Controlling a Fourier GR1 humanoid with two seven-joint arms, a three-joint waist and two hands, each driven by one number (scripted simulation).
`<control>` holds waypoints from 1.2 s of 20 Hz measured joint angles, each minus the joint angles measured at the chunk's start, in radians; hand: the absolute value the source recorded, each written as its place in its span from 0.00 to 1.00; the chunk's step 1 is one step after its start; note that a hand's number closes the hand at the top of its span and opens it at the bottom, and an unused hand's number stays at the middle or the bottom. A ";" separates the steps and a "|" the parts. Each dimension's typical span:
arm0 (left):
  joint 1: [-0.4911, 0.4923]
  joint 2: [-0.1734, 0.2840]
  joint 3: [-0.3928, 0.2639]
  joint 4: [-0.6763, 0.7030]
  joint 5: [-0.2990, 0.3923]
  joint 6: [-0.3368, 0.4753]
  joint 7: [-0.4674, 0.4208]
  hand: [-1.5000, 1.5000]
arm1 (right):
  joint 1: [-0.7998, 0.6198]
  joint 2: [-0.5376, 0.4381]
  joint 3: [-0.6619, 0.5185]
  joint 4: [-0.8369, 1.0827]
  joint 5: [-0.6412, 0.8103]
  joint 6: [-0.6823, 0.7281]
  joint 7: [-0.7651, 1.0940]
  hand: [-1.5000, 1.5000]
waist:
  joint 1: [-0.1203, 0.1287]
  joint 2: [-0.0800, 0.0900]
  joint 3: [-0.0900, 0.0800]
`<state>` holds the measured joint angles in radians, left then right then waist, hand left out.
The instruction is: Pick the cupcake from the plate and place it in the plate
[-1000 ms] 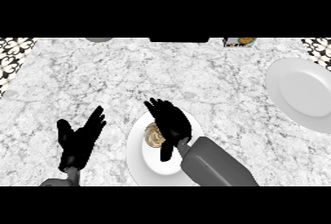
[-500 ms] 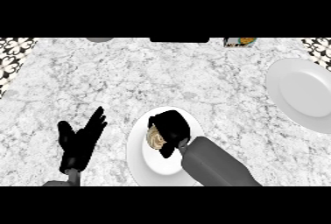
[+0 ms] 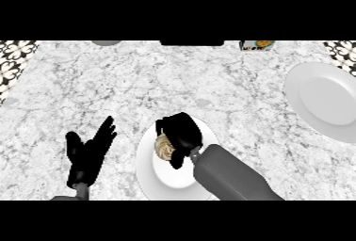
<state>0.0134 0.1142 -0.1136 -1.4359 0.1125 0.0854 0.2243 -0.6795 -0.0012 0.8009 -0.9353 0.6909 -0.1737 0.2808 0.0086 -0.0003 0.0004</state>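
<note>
A tan cupcake (image 3: 165, 148) sits on a white plate (image 3: 158, 174) near the counter's front edge. My right hand (image 3: 183, 133) is on top of it with its fingers curled down round the cupcake, hiding most of it. A second, larger white plate (image 3: 327, 101) lies bare at the right edge of the counter. My left hand (image 3: 89, 153) rests open to the left of the near plate, fingers up, holding nothing.
The counter is grey-white marble (image 3: 173, 75). A small patterned object (image 3: 256, 44) stands at the back edge, right of centre. A dark patterned strip (image 3: 15, 59) runs along the back left.
My right hand's fingers have curled from straight to closed over the cupcake. The left hand has barely moved.
</note>
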 measured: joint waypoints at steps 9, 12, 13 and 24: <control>0.006 0.006 0.018 0.000 0.011 -0.004 -0.007 0.50 | -0.146 -0.117 -0.347 0.152 0.081 -0.339 0.425 1.00 | -0.019 0.004 -0.003; -0.001 0.009 0.015 0.004 0.011 -0.011 -0.007 0.50 | -0.221 -0.166 -0.412 0.231 0.162 -0.437 0.575 1.00 | -0.003 0.008 -0.003; -0.005 0.009 0.014 0.006 0.012 -0.014 -0.005 0.50 | -0.248 -0.176 -0.431 0.253 0.190 -0.464 0.621 1.00 | 0.002 0.009 -0.004; -0.007 0.007 0.011 0.017 0.008 -0.022 -0.015 0.50 | -0.322 -0.238 -0.591 0.434 0.460 -0.780 0.821 1.00 | 0.010 0.009 -0.002</control>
<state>0.0063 0.1209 -0.1023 -1.4189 0.1204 0.0637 0.2095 -1.0017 -0.2389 0.2100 -0.5014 1.1509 -0.9541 1.1013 0.0181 0.0083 -0.0012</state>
